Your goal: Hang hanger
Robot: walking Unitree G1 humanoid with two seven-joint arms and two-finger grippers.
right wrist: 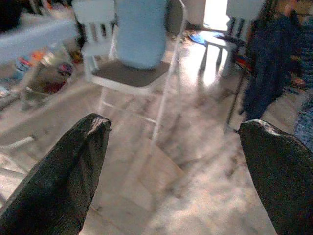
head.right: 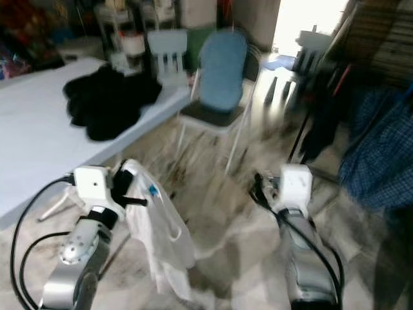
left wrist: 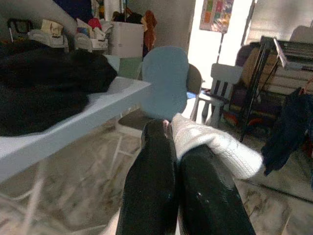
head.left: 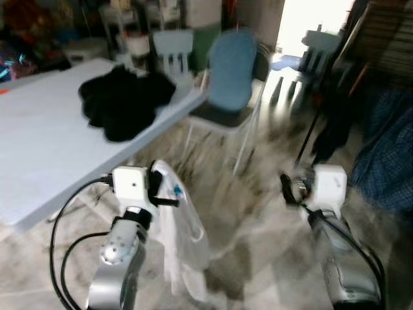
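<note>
Nearest, left claw (head.left: 162,187) clenched on a white garment (head.left: 184,236), presumably on its hanger though no hanger plainly made out, cloth draping clear of the floor (head.left: 258,213) so as to be carried without dragging; right claw (right wrist: 171,161) spread wide and empty, raised in front, probably kept free for steadying at the rail. Further off to the left, a black heap of clothing (head.left: 122,103) on the pale tabletop (head.left: 39,142), beyond its corner a blue-backed chair (head.left: 229,77); farther right, dark clothes on a rack (head.left: 335,123), likely the hanging place, well apart yet.
</note>
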